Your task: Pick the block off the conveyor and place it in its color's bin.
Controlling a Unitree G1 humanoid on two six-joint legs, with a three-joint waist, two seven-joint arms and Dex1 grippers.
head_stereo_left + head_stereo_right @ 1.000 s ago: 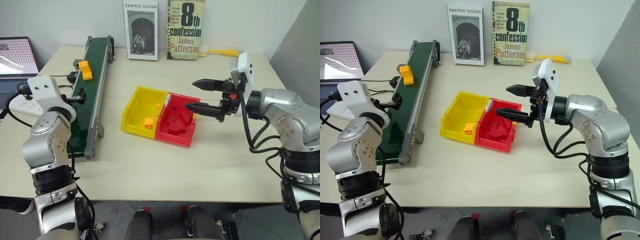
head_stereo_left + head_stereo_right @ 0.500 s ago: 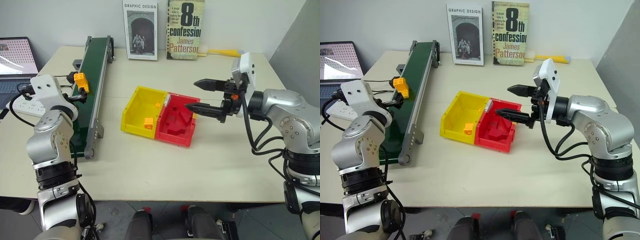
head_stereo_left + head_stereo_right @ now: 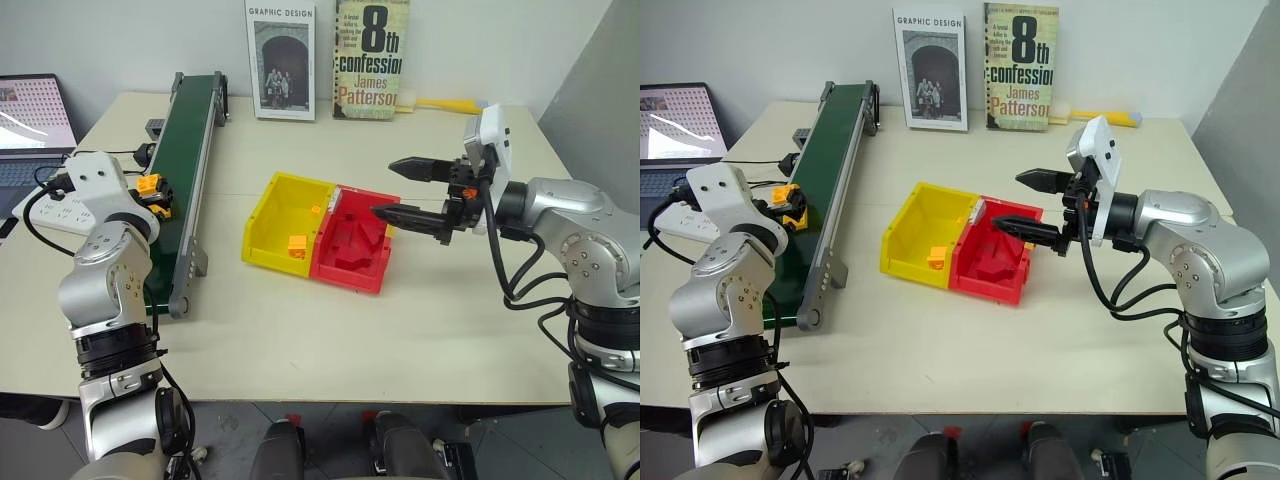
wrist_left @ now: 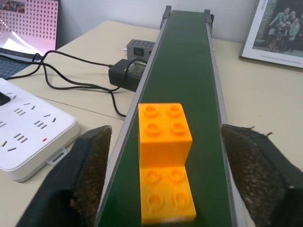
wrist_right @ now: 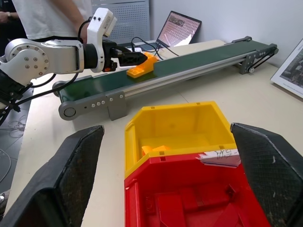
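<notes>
Block (image 4: 165, 161): small orange-yellow studded brick of stepped form, a taller two-by-two part at the far end and a lower two-by-two step at the near end. It sat on the conveyor (image 3: 190, 140), on the near half of the dark green belt at the left of the table, well apart from the bin (image 3: 285, 220).

Orientation: long axis ran along the belt's length, near to far; studs faced up; the low step pointed toward the near end of the belt, the tall part toward the far end.

Left gripper (image 4: 165, 179): fingers stood apart, one on each side of the belt, the block lying between them with a gap visible at both sides; no contact could be seen.

Right gripper (image 3: 392, 190): fingers spread apart, empty, held just beyond the right side of the red bin (image 3: 355, 245).

Bin: yellow, open-topped, joined to the red bin on its right, in mid-table; it held a small orange piece (image 3: 297, 244) near its near wall.

Handling note (judgement): the step in hand appeared to be the grasp. It would go best with the fingers closed evenly across the block's short width, centred on the tall part where the side faces are highest, so the brick neither twists nor slips, then lifted straight up clear of the belt's rails.
</notes>
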